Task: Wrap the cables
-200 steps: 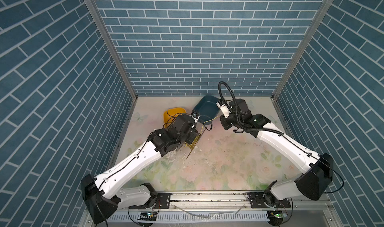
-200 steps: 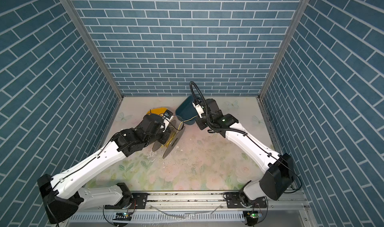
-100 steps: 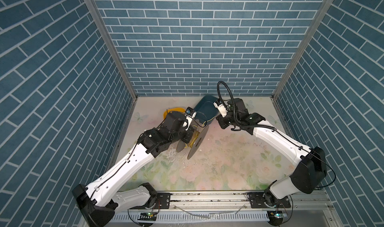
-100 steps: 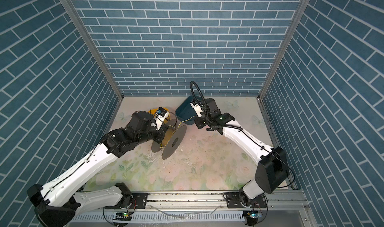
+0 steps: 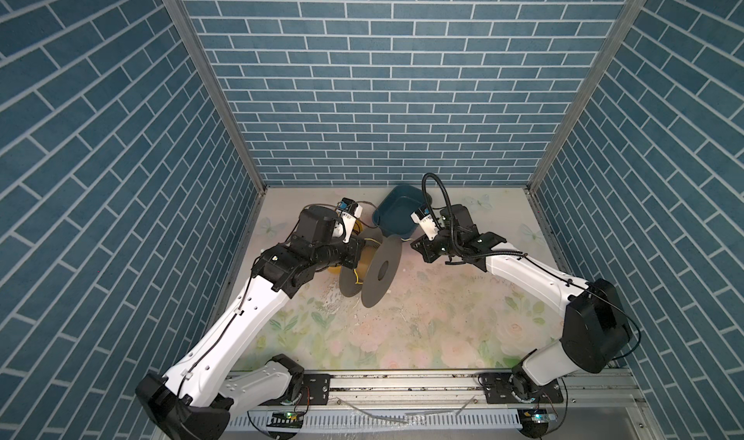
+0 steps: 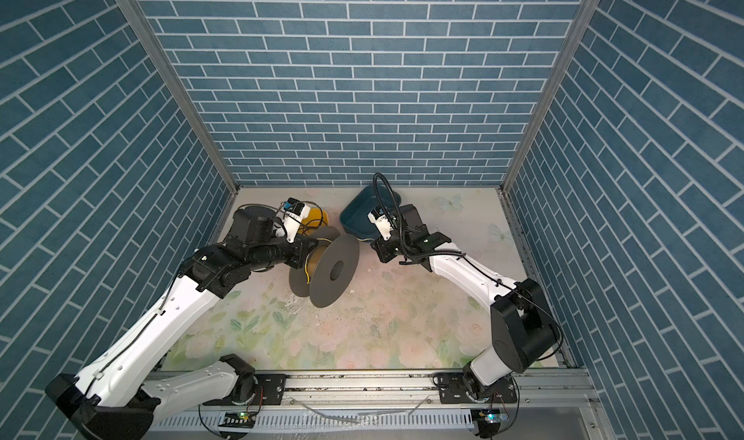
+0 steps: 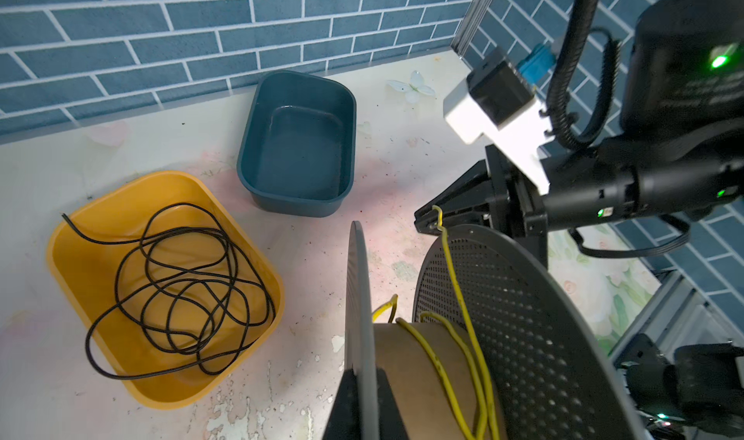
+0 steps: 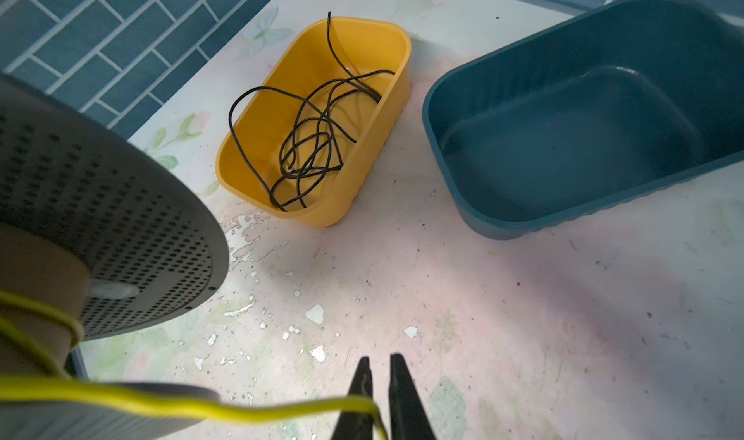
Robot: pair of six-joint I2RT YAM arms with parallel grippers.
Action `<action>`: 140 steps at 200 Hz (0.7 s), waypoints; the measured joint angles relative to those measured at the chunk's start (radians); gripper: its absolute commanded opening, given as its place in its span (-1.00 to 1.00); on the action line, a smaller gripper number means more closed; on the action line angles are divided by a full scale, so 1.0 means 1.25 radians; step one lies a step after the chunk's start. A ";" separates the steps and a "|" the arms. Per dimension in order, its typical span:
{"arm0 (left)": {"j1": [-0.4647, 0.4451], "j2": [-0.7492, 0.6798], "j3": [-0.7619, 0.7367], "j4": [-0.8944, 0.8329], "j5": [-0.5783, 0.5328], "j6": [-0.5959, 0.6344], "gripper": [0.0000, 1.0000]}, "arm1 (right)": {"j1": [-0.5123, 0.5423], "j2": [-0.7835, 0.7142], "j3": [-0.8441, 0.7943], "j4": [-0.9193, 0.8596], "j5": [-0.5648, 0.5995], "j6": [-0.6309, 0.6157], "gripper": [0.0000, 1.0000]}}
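A grey spool (image 5: 380, 271) (image 6: 336, 271) with a cardboard core is held up above mid-table. My left gripper (image 7: 359, 371) (image 5: 349, 253) is shut on the rim of its far flange. The cables show as a thin yellow strand (image 7: 463, 297) (image 6: 308, 275) lying in a few loose turns on the core. It rises over the perforated near flange to my right gripper (image 8: 378, 361) (image 5: 414, 245), just right of the spool. That gripper is shut on the strand (image 8: 201, 408) near its end, and a short tip pokes out past the fingers (image 7: 426, 220).
A yellow bin (image 7: 100, 224) (image 8: 282, 108) holding a tangle of black wire (image 7: 181, 281) sits behind the spool on the left. An empty dark blue bin (image 7: 298, 148) (image 5: 396, 216) stands beside it at the back wall. Brick walls close three sides.
The left wrist has turned and risen a little, rotating the spool so its near flange shows its face. The right gripper has shifted slightly left with the yellow strand.
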 measured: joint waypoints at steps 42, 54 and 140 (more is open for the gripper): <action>0.063 0.000 -0.001 0.047 0.091 -0.069 -1.00 | 0.000 -0.002 -0.059 0.072 -0.073 0.024 -1.00; 0.077 0.001 -0.001 0.060 0.111 -0.086 -1.00 | 0.000 -0.003 -0.078 0.096 -0.098 0.035 -1.00; 0.125 0.001 -0.052 0.170 0.168 -0.196 -1.00 | 0.009 -0.020 -0.195 0.301 -0.202 0.154 -1.00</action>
